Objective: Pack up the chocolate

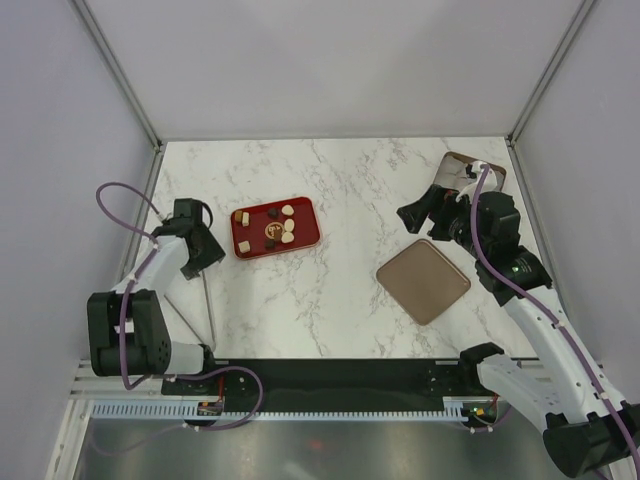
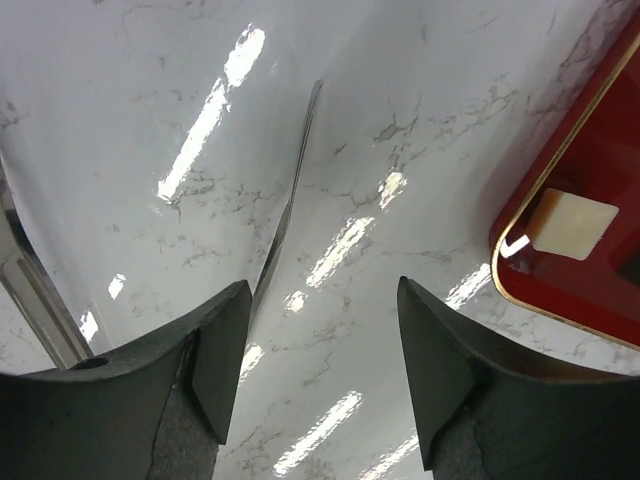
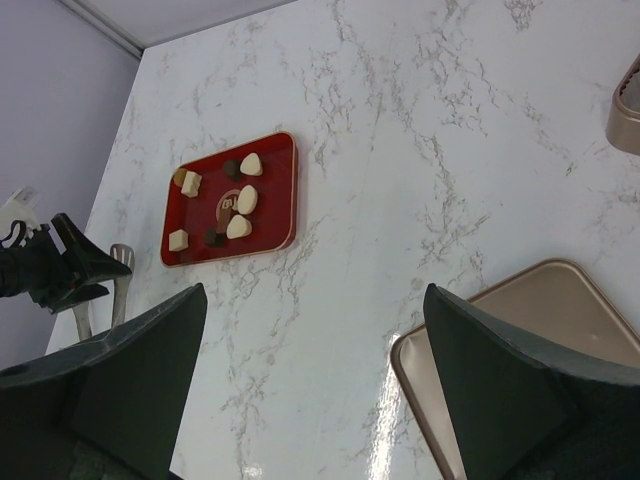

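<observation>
**Chocolate sitting on the red tray, both grippers empty**

So the chocolate [image 1: 288, 227] is all sitting on the red tray [image 1: 306, 222], left of the table's middle. It's a mix of cream-white and dark brown bite-size bits, scattered loosely, some touching. The scatter follows the tray's long axis, which runs left to right in the top view with the right end tipped a little toward the far wall. The pieces are too small to say which way any single one points. From the left wrist view I can make out one flat, squarish cream piece just inside the tray's gold rim.

The left gripper [image 2: 322, 290] sits just left of the tray. Its jaws are partly apart, with only bare marble between them. A pair of thin metal tongs [image 2: 290, 200] lies on the table in front of it. One end of the tongs runs in by the left-hand finger, but it isn't pinched.

Over on the right, the flat brown square lid [image 1: 423, 280] lies on the table, well apart from the tray and turned corner-on like a diamond. The right gripper [image 3: 312, 290] hangs above the table beyond the lid, jaws spread wide and holding nothing. Behind that arm, in the far right corner, is a bronze-coloured container [image 1: 462, 160], partly hidden.
</observation>
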`<control>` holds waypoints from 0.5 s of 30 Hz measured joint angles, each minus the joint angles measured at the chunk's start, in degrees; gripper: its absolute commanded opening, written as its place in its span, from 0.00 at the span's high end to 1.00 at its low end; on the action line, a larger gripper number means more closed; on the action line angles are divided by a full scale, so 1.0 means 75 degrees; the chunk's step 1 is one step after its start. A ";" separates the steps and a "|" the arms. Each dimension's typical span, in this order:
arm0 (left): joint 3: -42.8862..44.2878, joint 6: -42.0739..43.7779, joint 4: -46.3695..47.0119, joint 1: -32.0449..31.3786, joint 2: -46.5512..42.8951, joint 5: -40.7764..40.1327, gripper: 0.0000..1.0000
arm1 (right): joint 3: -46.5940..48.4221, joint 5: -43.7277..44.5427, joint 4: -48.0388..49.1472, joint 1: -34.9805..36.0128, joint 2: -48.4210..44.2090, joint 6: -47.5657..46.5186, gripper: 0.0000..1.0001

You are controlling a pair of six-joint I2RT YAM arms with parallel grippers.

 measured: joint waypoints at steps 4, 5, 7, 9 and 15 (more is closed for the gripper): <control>-0.0166 -0.0172 0.0093 0.0000 0.0283 -0.0029 0.48 | -0.0020 -0.0058 0.0000 0.0000 0.0000 0.0020 0.02; -0.0213 -0.0207 0.0117 0.0000 0.0361 -0.0029 0.50 | -0.0026 -0.0061 0.0006 0.0000 0.0000 0.0023 0.02; -0.0312 -0.0259 0.0146 0.0000 0.0475 -0.0041 0.53 | -0.0032 -0.0076 0.0003 0.0000 0.0003 0.0032 0.03; -0.0414 -0.0318 0.0149 0.0000 0.0586 -0.0067 0.58 | -0.0032 -0.0111 0.0003 0.0000 0.0009 0.0047 0.03; -0.0475 -0.0536 0.0172 0.0009 0.0682 0.0012 0.88 | -0.0099 -0.0472 0.0175 0.0000 0.0073 -0.0015 0.03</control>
